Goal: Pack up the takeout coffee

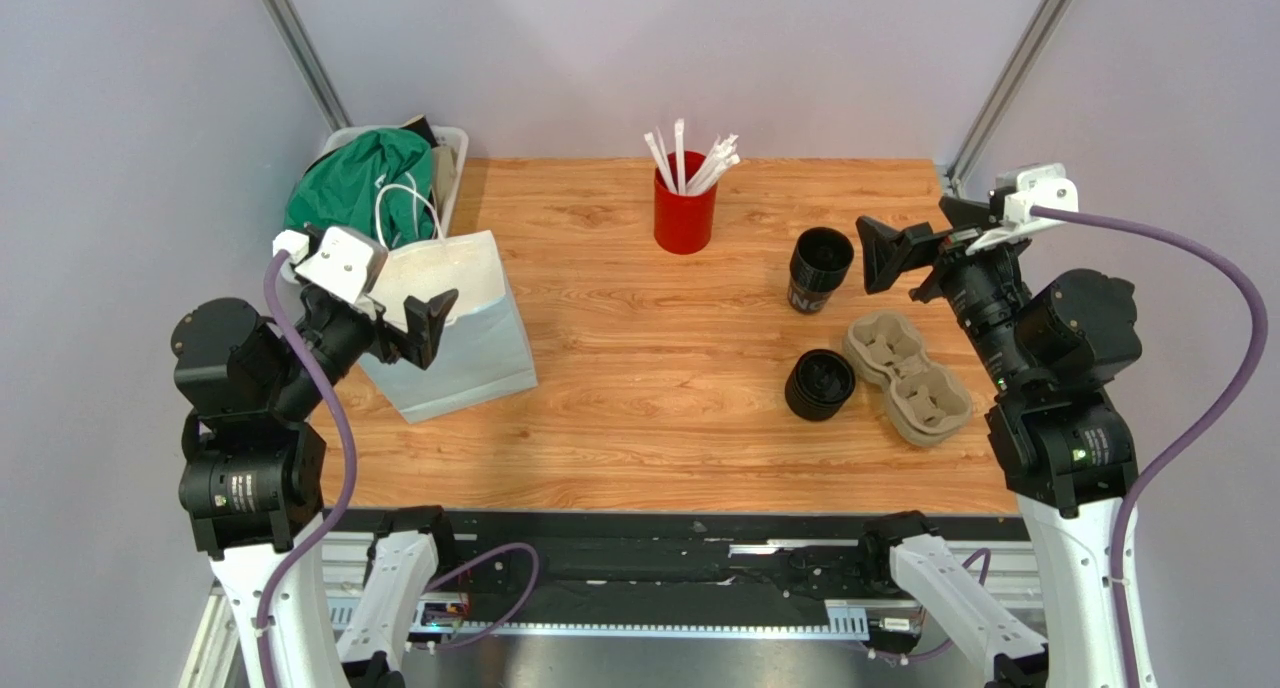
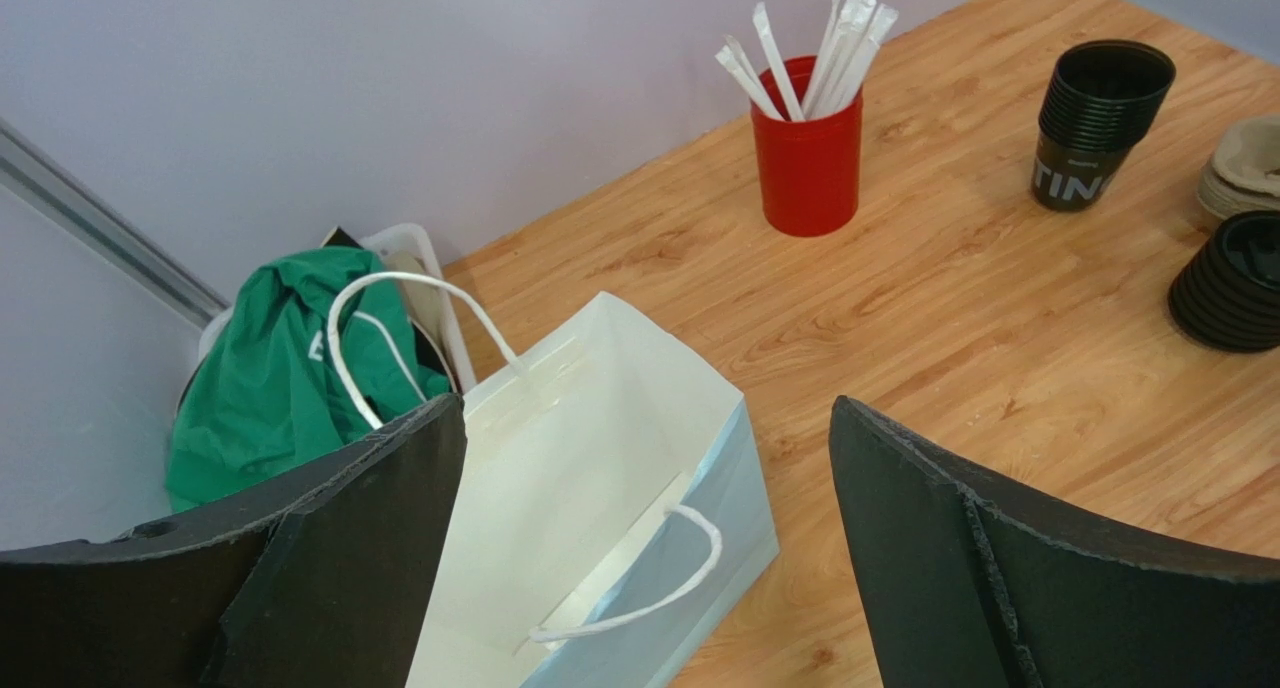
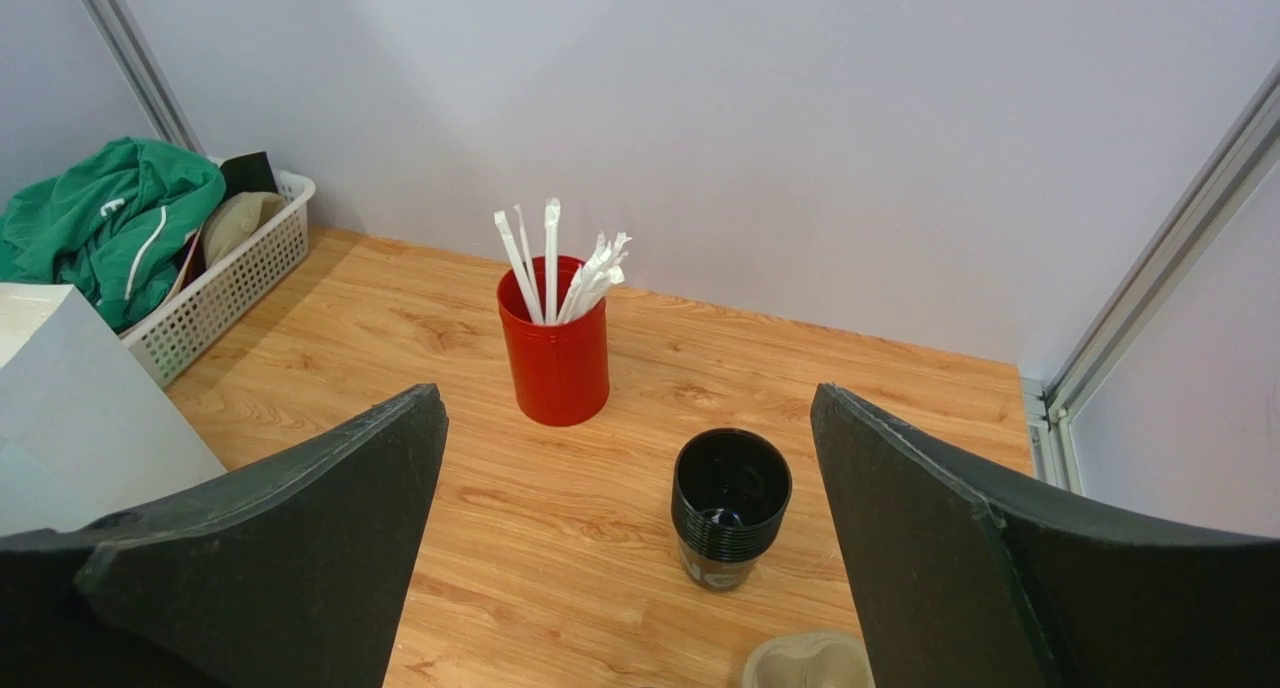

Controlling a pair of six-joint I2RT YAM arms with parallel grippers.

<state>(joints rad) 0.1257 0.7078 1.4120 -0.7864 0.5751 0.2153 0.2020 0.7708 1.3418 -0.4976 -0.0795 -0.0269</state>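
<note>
Bare wood lies open in front and left of the red cup (image 1: 684,216), as far as the white paper bag (image 1: 451,328), its mouth gaping upward. Right of the red cup, the upright black cup stack (image 1: 821,268), a second black stack (image 1: 821,385) and the pulp carrier (image 1: 909,376) crowd close together.

White letters, seemingly "TIN" and partly turned out of view, stand on the black cup stack (image 2: 1101,123) right of the red cup (image 2: 809,168).

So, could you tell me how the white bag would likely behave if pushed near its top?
The bag looks like thin paper, so probably light and apt to slide or tip. Its open, unsupported walls would likely buckle.
</note>
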